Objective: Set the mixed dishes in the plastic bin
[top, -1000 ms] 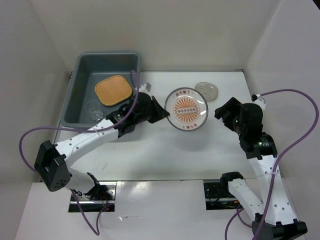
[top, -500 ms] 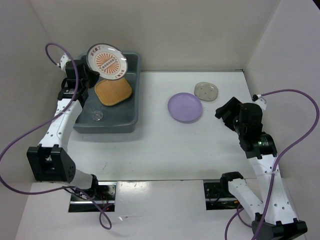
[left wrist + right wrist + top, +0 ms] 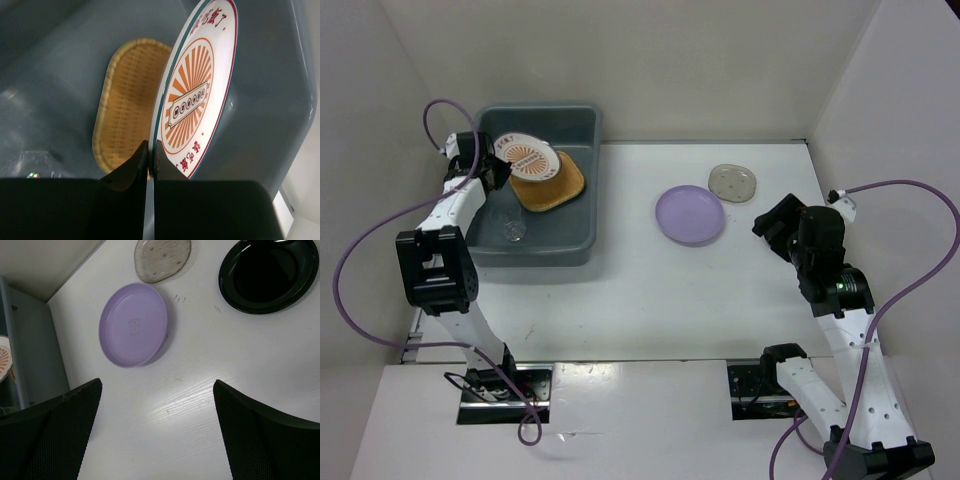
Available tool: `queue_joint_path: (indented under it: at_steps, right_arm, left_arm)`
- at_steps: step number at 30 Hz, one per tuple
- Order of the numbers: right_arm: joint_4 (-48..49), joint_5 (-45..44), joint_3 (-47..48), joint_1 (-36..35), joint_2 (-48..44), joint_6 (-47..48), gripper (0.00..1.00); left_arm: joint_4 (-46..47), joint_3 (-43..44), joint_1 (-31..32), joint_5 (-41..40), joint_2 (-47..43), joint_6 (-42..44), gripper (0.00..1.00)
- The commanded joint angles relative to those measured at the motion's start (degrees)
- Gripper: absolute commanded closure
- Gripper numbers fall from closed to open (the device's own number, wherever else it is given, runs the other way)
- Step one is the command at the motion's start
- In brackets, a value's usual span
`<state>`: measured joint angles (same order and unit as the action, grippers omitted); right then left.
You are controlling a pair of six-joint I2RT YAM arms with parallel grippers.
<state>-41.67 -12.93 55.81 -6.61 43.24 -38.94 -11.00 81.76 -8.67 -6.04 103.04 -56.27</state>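
White table [image 3: 620, 290] | left tool [image 3: 150, 151] pinching patterned plate [image 3: 195, 100] rim over bin [image 3: 540, 256] | right tool [image 3: 156, 385] wide

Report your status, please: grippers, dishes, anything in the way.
Left gripper shut on patterned plate, on edge over bin. Right gripper open, empty. Woven plate, glass cup in bin; lavender plate, translucent dish, black dish on table.

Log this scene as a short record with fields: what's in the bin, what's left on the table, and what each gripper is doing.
In bin: woven plate, glass cup
Held over bin: patterned plate, on edge
On table: lavender plate, translucent dish, black dish
Left gripper: shut on patterned plate's rim
Right gripper: open, empty, above the table
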Motion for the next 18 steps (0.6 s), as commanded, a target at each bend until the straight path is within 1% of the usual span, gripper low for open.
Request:
queue_joint_path:
  at_steps: [1, 8, 18]
  right_arm:
    - [-0.52, -1.57, 0.17, -0.51, -0.62, -0.44, 0.03]
    - [-0.52, -2.62, 0.17, -0.51, -0.09, -0.96, 0.03]
    - [-1.04, -3.16, 0.17, -0.51, -0.09, -1.49, 0.03]
  left_arm:
    - [5.73, 5.78, 0.05, 2.88, 1.19, -2.0, 1.0]
    - [5.73, 6.49, 0.05, 7.62, 7.16, -3.67, 1.0]
    - [5.12, 5.78, 0.05, 10.0, 9.63, -4.73, 1.0]
